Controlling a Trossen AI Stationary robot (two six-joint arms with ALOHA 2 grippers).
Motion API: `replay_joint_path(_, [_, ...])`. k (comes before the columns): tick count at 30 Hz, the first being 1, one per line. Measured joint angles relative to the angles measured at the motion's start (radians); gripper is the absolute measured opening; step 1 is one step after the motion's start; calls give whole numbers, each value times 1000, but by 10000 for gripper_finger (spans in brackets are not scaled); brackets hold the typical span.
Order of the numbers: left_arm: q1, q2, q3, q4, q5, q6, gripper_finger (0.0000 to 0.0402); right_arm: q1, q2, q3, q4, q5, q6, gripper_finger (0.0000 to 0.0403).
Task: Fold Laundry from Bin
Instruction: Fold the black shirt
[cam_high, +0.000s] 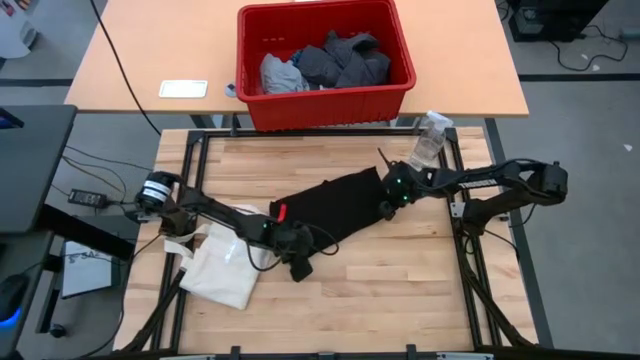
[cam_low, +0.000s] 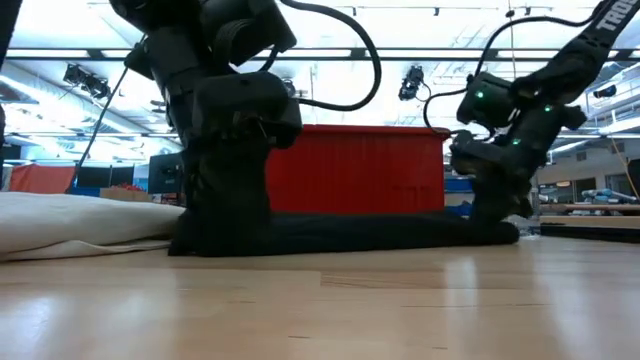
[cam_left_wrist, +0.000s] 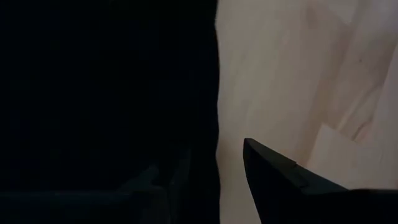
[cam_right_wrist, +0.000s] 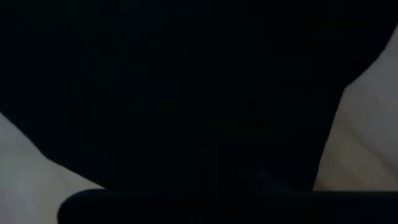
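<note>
A black garment (cam_high: 335, 205) lies stretched out flat on the wooden table (cam_high: 400, 290), running from the left toward the far right. My left gripper (cam_high: 297, 255) is down at its near left end, open. In the left wrist view one finger (cam_left_wrist: 152, 183) stands over the black cloth (cam_left_wrist: 93, 93) and the other finger (cam_left_wrist: 280, 174) over bare wood. My right gripper (cam_high: 386, 208) is down on the garment's right end, shut. The red bin (cam_high: 325, 108) stands on the far table, with more laundry (cam_high: 325, 62) inside. My left gripper straddles the garment's edge (cam_left_wrist: 214, 124), slanting down from the left; I cannot tell whether its fingers touch the cloth. My right gripper is shut on the garment's right end (cam_low: 500, 232), slanting down from the right. Black cloth (cam_right_wrist: 186, 81) fills its wrist view and hides the fingertips. The garment stays on the table.
A cream tote bag (cam_high: 225, 268) lies on the table's left side under my left arm. A clear plastic item (cam_high: 430, 140) sits at the far right corner. A white flat object (cam_high: 183, 88) lies on the far table, left of the bin. Bare wood stretches along the near edge.
</note>
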Motion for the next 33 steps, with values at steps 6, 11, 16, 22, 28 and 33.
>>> replay_joint_path(6, [-15,-21,-1,-67,12,-17,153,126,-114,-10,-172,-70,152,10])
replay_joint_path(11, [-17,-66,-5,-183,25,-72,153,292,-245,-11,-206,-118,351,7])
replay_joint_path(16, [-12,-148,-6,-195,13,-118,153,457,-351,-11,-142,-120,512,30])
replay_joint_path(22, [-13,-219,8,-104,-2,-153,153,523,-432,-9,23,71,490,35])
replay_joint_path(28, [-22,-209,9,32,-164,-141,153,349,-340,-8,23,222,207,14])
replay_joint_path(33, [-25,-165,9,44,-211,-207,153,171,-157,-9,-2,162,111,8])
